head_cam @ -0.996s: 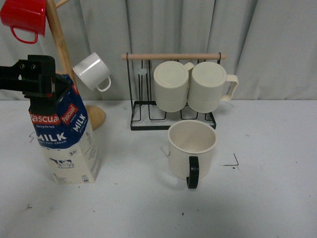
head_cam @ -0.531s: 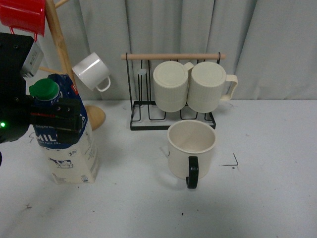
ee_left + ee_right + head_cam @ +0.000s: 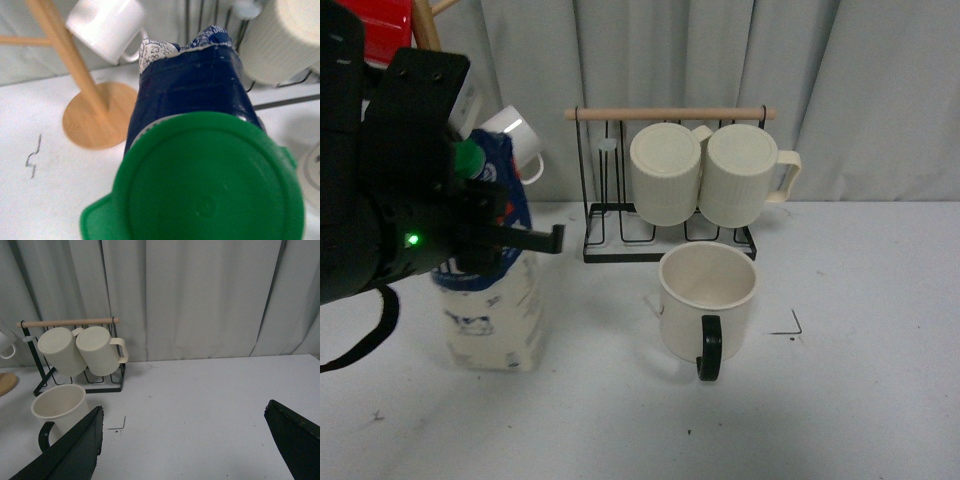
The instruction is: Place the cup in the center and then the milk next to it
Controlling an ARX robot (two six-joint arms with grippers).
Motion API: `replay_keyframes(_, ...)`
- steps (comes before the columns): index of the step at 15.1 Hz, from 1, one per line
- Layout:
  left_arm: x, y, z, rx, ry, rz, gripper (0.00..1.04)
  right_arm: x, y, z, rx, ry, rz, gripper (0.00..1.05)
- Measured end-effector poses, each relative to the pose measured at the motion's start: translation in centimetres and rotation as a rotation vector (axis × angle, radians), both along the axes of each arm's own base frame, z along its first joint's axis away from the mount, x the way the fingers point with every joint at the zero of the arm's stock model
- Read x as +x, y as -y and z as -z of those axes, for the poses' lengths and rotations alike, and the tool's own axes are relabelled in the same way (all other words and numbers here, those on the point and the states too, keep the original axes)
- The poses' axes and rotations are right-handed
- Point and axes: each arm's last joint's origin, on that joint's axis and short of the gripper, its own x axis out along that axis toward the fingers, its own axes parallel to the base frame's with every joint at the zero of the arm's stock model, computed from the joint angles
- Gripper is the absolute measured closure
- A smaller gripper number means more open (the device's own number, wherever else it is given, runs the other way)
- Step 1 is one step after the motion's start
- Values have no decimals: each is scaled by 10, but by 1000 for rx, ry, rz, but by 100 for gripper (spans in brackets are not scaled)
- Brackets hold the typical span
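Left gripper [image 3: 485,235] jaws seem to pinch the milk [image 3: 492,315] at its blue top. Carton sits at the counter's [image 3: 840,400] left, long axis vertical, cap [image 3: 205,180] up, cow facing us. Right gripper [image 3: 184,412] jaws spread, empty. We judge: keep it upright, carry right, set down just beside the centred cup [image 3: 708,290], clear of its near-facing handle.

- I count one wire rack [image 3: 670,113] with a wooden top bar, and I place everything else from it.
- Two ribbed cream mugs [image 3: 665,175] hang on the rack, side by side.
- One wide cream cup [image 3: 707,295] with a black handle stands just in front of the rack.
- One wooden mug tree [image 3: 95,115] stands left of the rack.
- One small white mug [image 3: 105,27] is left of the rack.
- One red mug [image 3: 390,18], which I see only in part, is further left.
- One milk carton [image 3: 495,310] with one green cap [image 3: 200,185] is left of the rack.
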Motion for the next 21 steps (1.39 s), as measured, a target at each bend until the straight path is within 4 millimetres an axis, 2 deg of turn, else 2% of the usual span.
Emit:
replay_keyframes(4, 9, 30, -15, -76, 101, 42, 87, 0, 0, 0, 0, 0, 0, 6)
replay_keyframes(11, 10, 45, 17, -46, 21, 25, 88, 0, 0, 0, 0, 0, 0, 6)
replay_keyframes(17, 2, 62, 14, -68, 52, 41, 89, 0, 0, 0, 0, 0, 0, 6)
replay_keyframes(19, 1, 81, 19, -66, 59, 61, 89, 0, 0, 0, 0, 0, 0, 6)
replay_keyframes(21, 1, 86, 23, -62, 59, 64, 89, 0, 0, 0, 0, 0, 0, 6)
